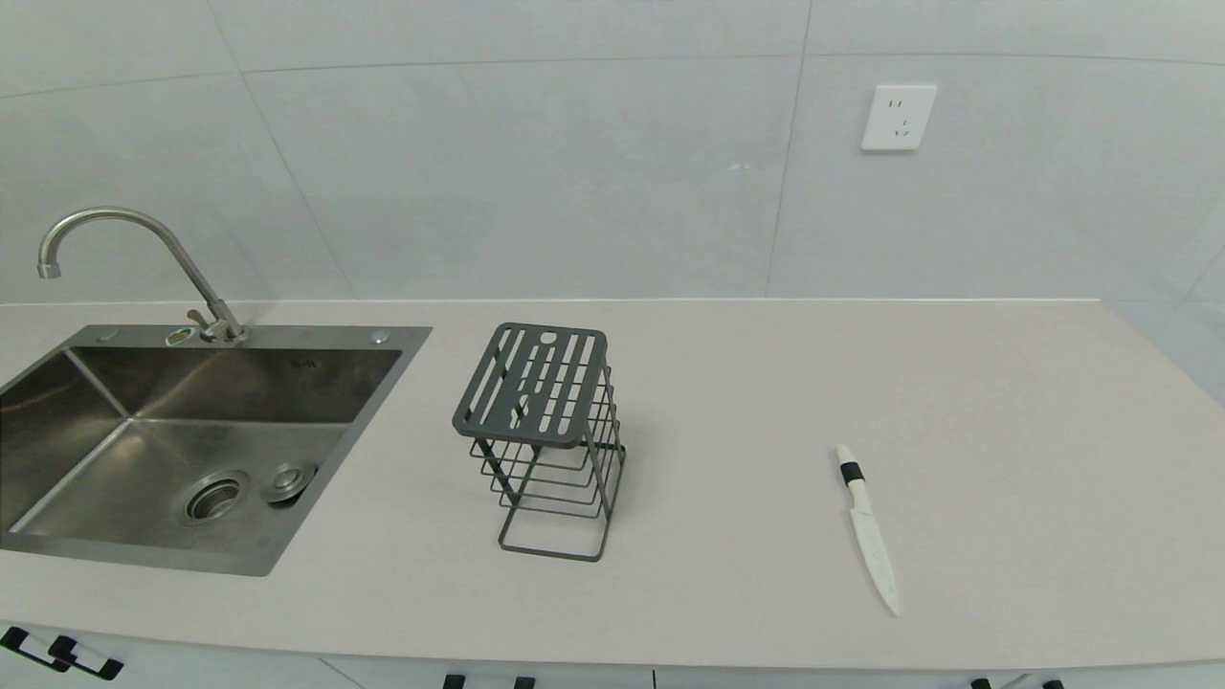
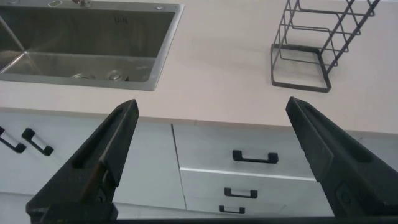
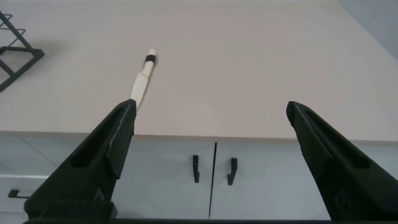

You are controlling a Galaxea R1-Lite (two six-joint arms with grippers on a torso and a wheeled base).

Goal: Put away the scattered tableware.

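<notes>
A white knife [image 1: 868,527] with a black band on its handle lies flat on the beige counter [image 1: 766,402], right of centre, blade toward the front edge. The same knife [image 3: 143,78] lies beyond my right gripper [image 3: 211,115], which hangs open in front of the counter's edge, off the counter. A dark grey wire knife rack [image 1: 543,433] with a slotted top stands mid-counter. My left gripper [image 2: 211,112] is open too, held low before the counter front, with the rack's base [image 2: 301,59] ahead of it.
A steel sink [image 1: 182,440] with a curved faucet [image 1: 134,263] occupies the counter's left. Drawers with black handles [image 2: 255,157] and cabinet doors [image 3: 211,168] sit below the counter. A tiled wall with a socket [image 1: 898,117] stands behind.
</notes>
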